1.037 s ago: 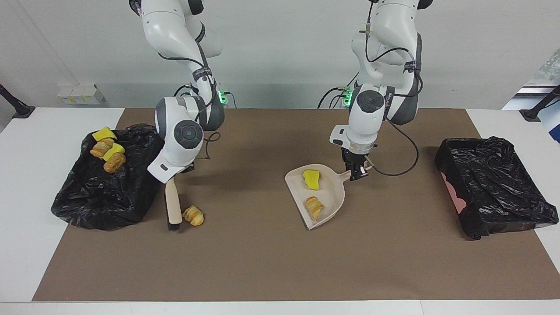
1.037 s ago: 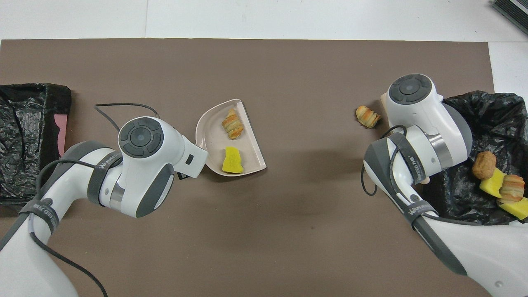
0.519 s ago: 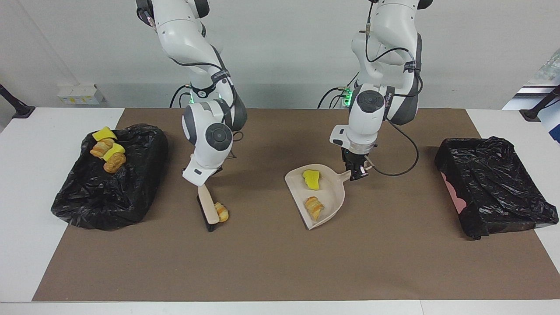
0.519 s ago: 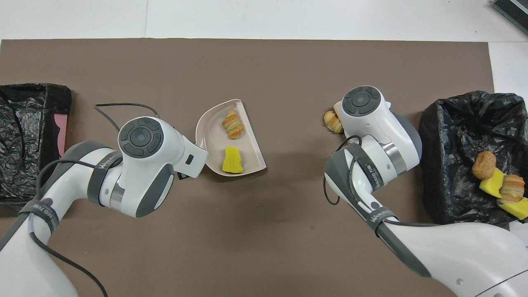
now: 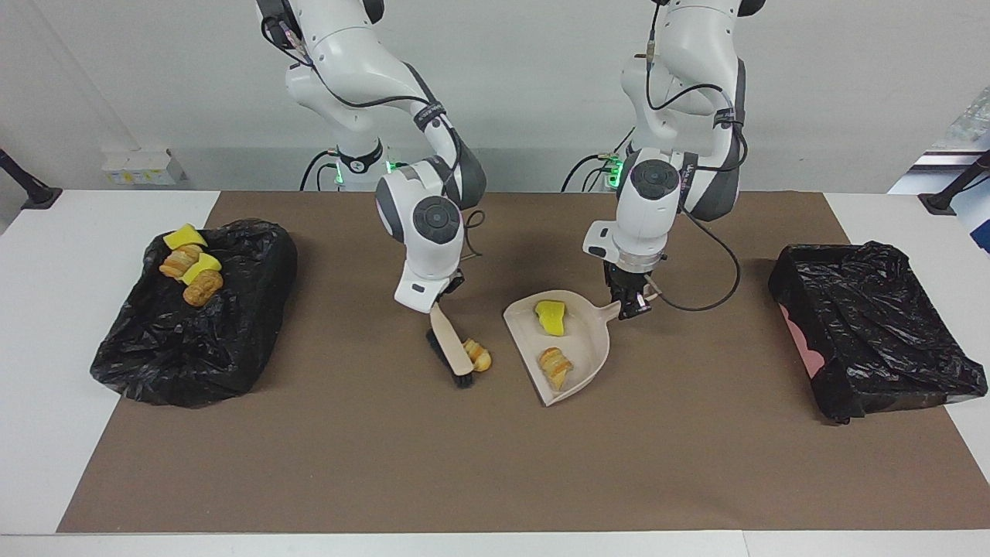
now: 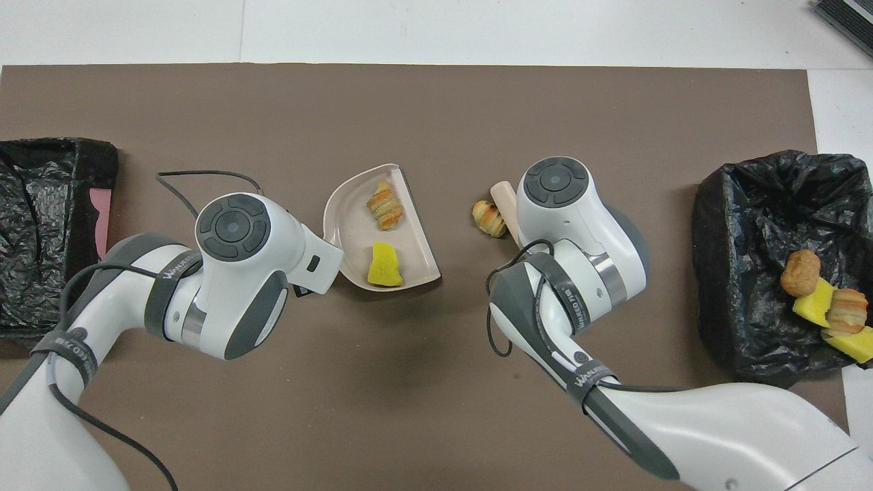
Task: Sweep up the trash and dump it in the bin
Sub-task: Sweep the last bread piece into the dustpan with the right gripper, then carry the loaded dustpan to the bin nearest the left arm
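- Right tool (image 5: 444, 298): clamped on the handle of a beige hand brush with black bristles (image 5: 451, 350), brush tilted, bristles down on the brown mat (image 5: 479, 464).
- Golden croissant-like scrap (image 5: 477, 355) touches the brush, between brush and dustpan.
- Left tool (image 5: 633, 305): closed on the handle of the beige plastic dustpan (image 5: 594, 340), which rests on the mat.
- In the dustpan: one yellow sponge chunk (image 5: 550, 317), one golden pastry (image 5: 555, 366).
- Black-bagged bin (image 5: 232, 325), well apart from the dustpan toward the right arm's end of the bench, carries four scraps (image 5: 189, 264) on its bag.
- Second black-lined bin (image 5: 874, 336) sits toward the left arm's end.
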Robot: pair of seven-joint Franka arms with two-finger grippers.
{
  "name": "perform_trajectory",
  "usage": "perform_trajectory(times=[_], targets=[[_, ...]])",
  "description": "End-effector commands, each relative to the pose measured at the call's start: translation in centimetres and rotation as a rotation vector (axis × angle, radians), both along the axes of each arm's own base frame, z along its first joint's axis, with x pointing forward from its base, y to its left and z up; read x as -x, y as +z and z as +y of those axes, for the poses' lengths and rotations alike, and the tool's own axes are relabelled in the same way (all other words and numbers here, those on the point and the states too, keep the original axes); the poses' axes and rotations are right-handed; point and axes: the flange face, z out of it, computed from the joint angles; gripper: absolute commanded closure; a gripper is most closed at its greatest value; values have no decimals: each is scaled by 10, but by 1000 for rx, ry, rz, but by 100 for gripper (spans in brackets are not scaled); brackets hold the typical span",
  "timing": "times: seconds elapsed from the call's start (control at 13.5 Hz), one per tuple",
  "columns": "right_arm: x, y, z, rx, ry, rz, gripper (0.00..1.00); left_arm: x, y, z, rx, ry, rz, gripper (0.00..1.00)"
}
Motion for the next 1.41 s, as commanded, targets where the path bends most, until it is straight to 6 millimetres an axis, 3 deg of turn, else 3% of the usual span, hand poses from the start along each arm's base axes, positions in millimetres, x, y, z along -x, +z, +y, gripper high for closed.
perform_trajectory(times=[0.0,0.07,0.22,0.44,0.74,0.89,0.96,1.11,1.33], targets=[[9,-7,30,-159,-19,47,100,9,1,7,-11,7,-8,100],[19,-4,49,-217,-14,68,100,9,1,7,-11,7,-8,100],[20,6,55,-308,-35,102,100,9,1,7,-12,7,-8,100],[15,24,41,-337,-30,109,100,5,1,17,-12,11,-10,100],[6,50,-6,-281,-63,133,100,-3,4,38,-31,-48,24,100],[13,62,-14,-203,-107,148,100,-10,25,68,-22,-77,3,100],[20,65,-6,-134,-138,139,100,-12,38,92,-25,-93,13,100],[46,70,26,-61,-197,126,100,-9,67,140,-28,-132,37,100],[90,70,73,12,-275,123,100,-11,100,230,-28,-176,3,100]])
